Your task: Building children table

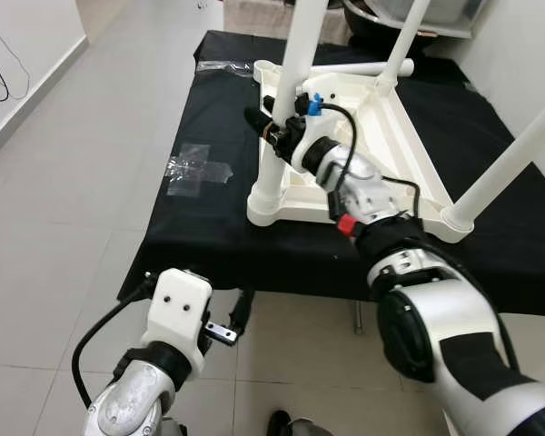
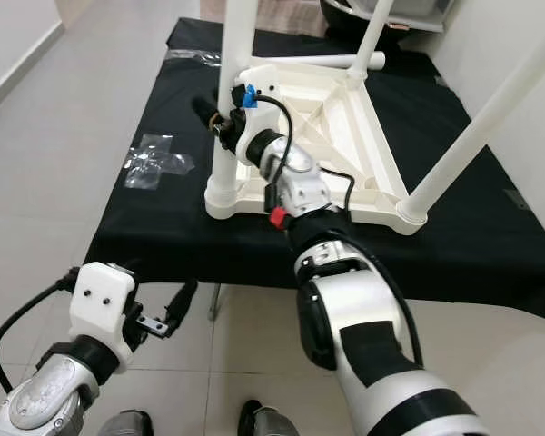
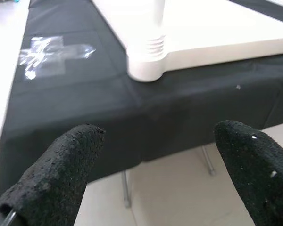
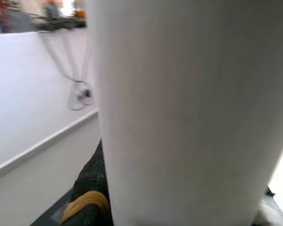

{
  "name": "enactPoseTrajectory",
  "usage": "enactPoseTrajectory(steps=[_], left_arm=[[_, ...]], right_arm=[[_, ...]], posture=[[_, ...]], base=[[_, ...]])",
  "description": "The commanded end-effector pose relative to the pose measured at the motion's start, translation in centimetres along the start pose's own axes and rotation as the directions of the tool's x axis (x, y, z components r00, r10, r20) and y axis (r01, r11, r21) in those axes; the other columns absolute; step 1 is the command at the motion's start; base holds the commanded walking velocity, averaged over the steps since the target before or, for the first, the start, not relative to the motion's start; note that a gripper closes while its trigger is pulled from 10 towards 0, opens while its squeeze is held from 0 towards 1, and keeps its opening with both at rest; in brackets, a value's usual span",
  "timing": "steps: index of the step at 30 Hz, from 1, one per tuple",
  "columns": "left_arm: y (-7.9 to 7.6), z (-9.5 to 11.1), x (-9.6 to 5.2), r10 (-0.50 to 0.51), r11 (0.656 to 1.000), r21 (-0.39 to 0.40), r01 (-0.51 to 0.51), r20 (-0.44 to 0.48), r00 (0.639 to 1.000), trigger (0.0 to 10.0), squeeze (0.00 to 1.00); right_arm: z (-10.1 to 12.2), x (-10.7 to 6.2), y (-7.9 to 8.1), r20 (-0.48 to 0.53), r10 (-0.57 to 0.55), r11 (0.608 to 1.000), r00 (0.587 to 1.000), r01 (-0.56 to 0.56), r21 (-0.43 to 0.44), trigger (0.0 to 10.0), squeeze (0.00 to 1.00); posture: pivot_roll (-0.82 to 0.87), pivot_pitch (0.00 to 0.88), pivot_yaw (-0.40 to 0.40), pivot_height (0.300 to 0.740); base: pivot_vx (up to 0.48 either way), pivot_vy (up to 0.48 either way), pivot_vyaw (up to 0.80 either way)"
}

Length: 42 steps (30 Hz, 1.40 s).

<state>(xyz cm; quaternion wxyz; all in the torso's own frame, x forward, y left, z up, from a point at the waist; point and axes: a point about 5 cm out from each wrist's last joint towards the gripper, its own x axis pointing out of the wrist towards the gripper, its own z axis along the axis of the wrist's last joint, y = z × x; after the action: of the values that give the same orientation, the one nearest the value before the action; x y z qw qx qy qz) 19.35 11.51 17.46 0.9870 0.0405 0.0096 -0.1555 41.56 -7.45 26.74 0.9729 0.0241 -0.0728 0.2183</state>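
A low desk [image 1: 200,227] covered with black cloth stands on a pale tiled floor [image 1: 64,182]. On the cloth lies the white children table [image 1: 381,118], turned upside down, with its top flat on the desk and its legs pointing up. 3 legs stand in the corners, and a 4th leg [image 1: 350,68] lies flat along the far edge of the table top.

The right end effector [image 1: 271,123] reaches over the near edge of the table top and is clenched around the near left leg [image 1: 291,64], a little above its threaded socket. In the right wrist view this leg [image 4: 188,108] is pressed against the black finger [image 4: 92,188].

The left end effector [image 3: 155,165] hangs low in front of the desk edge, apart from the table, with its 2 fingers [image 3: 61,165] spread wide and holding nothing.

A patch of clear tape [image 1: 198,169] sticks on the cloth, left of the table.
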Motion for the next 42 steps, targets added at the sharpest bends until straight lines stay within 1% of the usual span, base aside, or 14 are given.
enactPoseTrajectory(steps=[1, 3, 7, 9, 10, 11, 13, 15, 22, 29, 34, 35, 36, 42], left_arm=[[0.0, -0.2, 0.1, -0.008, 1.000, -0.006, 0.008, -0.003, 1.000, 10.0, 0.00], [0.1, -0.2, 0.2, -0.004, 1.000, -0.005, 0.004, -0.001, 1.000, 10.0, 0.00], [0.1, -0.2, 0.4, -0.002, 1.000, -0.005, 0.002, 0.002, 1.000, 10.0, 0.00], [0.3, -0.2, 0.6, 0.001, 1.000, -0.004, -0.001, 0.006, 1.000, 10.0, 0.00], [0.3, -0.2, 0.6, 0.001, 1.000, -0.004, -0.001, 0.006, 1.000, 10.0, 0.00], [0.3, -0.2, 0.7, 0.001, 1.000, -0.003, -0.001, 0.007, 1.000, 10.0, 0.00], [0.3, -0.2, 0.7, 0.001, 1.000, -0.003, -0.001, 0.007, 1.000, 10.0, 0.00], [0.3, -0.4, 0.7, -0.001, 1.000, -0.001, 0.001, 0.007, 1.000, 10.0, 0.00], [0.2, -0.5, 0.4, -0.008, 1.000, -0.001, 0.008, 0.008, 1.000, 10.0, 0.00], [-0.4, -0.6, 0.1, -0.019, 1.000, -0.011, 0.019, 0.005, 1.000, 10.0, 0.00], [-0.6, -0.7, 0.0, -0.027, 1.000, -0.016, 0.027, 0.001, 1.000, 10.0, 0.00], [-0.7, -0.8, 0.1, -0.027, 1.000, -0.015, 0.027, 0.001, 1.000, 10.0, 0.00], [-0.6, -0.8, 0.1, -0.025, 1.000, -0.014, 0.025, 0.002, 1.000, 10.0, 0.00], [-0.6, -0.9, 0.2, -0.027, 1.000, -0.012, 0.027, 0.000, 1.000, 10.0, 0.00]], right_arm=[[-4.6, -1.3, -1.3, -0.214, -0.166, 0.984, 0.963, 0.176, 0.027, 10.0, 0.00], [-4.5, -1.3, -1.3, -0.190, -0.372, 0.923, 0.909, 0.383, 0.024, 10.0, 0.00], [-4.0, -1.5, -1.3, -0.153, -0.534, 0.838, 0.832, 0.544, 0.032, 10.0, 0.00], [-3.9, -1.9, -0.9, -0.157, -0.661, 0.730, 0.734, 0.677, 0.094, 10.0, 0.00], [-3.9, -1.9, -0.9, -0.157, -0.661, 0.730, 0.734, 0.677, 0.094, 10.0, 0.00], [-3.9, -2.1, -0.8, -0.153, -0.724, 0.664, 0.672, 0.740, 0.108, 10.0, 0.00], [-3.9, -2.1, -0.8, -0.153, -0.724, 0.664, 0.672, 0.740, 0.108, 10.0, 0.00], [-4.0, -2.4, -0.6, -0.170, -0.805, 0.557, 0.569, 0.822, 0.116, 10.0, 0.00], [-3.8, -2.7, 0.2, -0.171, -0.906, 0.384, 0.387, 0.922, 0.049, 10.0, 0.00], [-4.2, -2.7, 1.1, -0.216, -0.910, 0.350, 0.353, 0.935, 0.050, 10.0, 0.00], [-4.1, -2.3, 2.0, -0.230, -0.888, 0.393, 0.398, 0.917, 0.067, 10.0, 0.09], [-3.9, -2.1, 2.2, -0.220, -0.876, 0.424, 0.430, 0.902, 0.077, 10.0, 1.00], [-3.5, -1.6, 2.6, -0.200, -0.853, 0.475, 0.483, 0.876, 0.089, 10.0, 1.00], [-2.8, -1.2, 3.1, -0.162, -0.835, 0.513, 0.526, 0.850, 0.116, 10.0, 1.00]], posture=[[0.15, 0.227, -0.142, 0.740], [0.14, 0.220, -0.146, 0.740], [0.14, 0.212, -0.148, 0.740], [0.14, 0.209, -0.148, 0.740], [0.14, 0.209, -0.148, 0.740], [0.15, 0.194, -0.147, 0.740], [0.15, 0.194, -0.147, 0.740], [0.16, 0.188, -0.148, 0.740], [0.17, 0.203, -0.156, 0.740], [0.17, 0.207, -0.154, 0.740], [0.17, 0.208, -0.154, 0.740], [0.17, 0.208, -0.156, 0.740], [0.16, 0.209, -0.154, 0.740], [0.16, 0.208, -0.149, 0.740]], base=[[0.000, 0.000, 0.00], [0.000, 0.000, 0.00], [0.000, 0.000, 0.00], [0.000, 0.000, 0.00], [0.000, 0.000, 0.00], [0.000, 0.000, 0.00], [0.000, 0.000, 0.00], [0.000, 0.000, 0.00], [0.000, 0.000, 0.00], [0.000, 0.000, 0.00], [0.000, 0.000, 0.00], [0.000, 0.000, 0.00], [0.000, 0.000, 0.00], [0.000, 0.000, 0.00]])
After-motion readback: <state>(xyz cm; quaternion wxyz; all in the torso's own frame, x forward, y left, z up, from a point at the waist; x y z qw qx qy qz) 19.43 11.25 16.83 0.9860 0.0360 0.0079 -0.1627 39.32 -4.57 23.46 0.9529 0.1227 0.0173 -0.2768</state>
